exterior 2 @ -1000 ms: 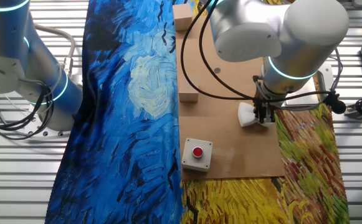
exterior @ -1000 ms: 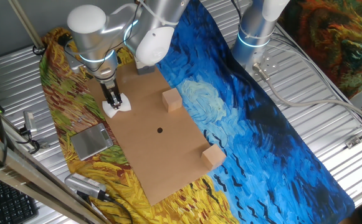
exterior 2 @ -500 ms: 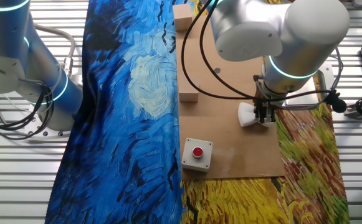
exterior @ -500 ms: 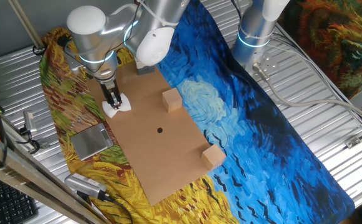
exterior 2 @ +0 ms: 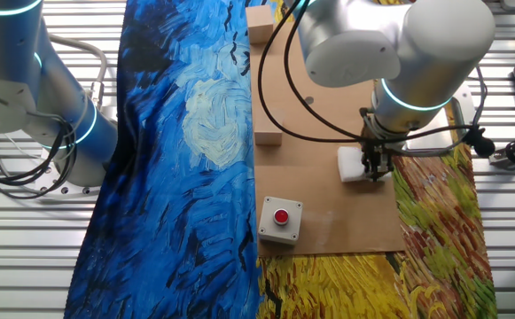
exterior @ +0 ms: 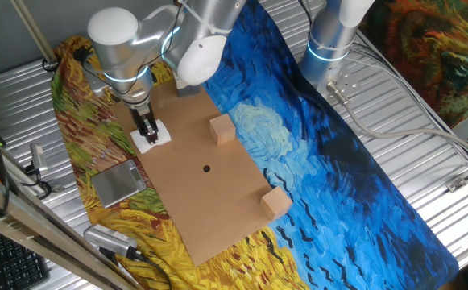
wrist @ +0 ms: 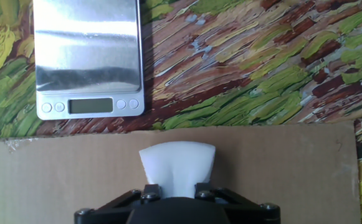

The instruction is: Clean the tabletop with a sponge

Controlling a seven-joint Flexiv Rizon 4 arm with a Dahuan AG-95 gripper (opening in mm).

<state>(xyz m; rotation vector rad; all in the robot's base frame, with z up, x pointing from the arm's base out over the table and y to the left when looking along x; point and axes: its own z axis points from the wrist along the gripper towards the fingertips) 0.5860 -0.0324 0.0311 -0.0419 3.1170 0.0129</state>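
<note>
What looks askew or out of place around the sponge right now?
Nothing stands out. The tool pinches the small white foam sponge flat on the tan cardboard tabletop near its edge. The small silver digital scale sits off the board on the painted cloth.

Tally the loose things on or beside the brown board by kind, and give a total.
Wooden cubes: 2
White sponge: 1, pinched in the tool
Red-button box: 1
Metal scale: 1, on the cloth beside the board
Total: 5
</note>
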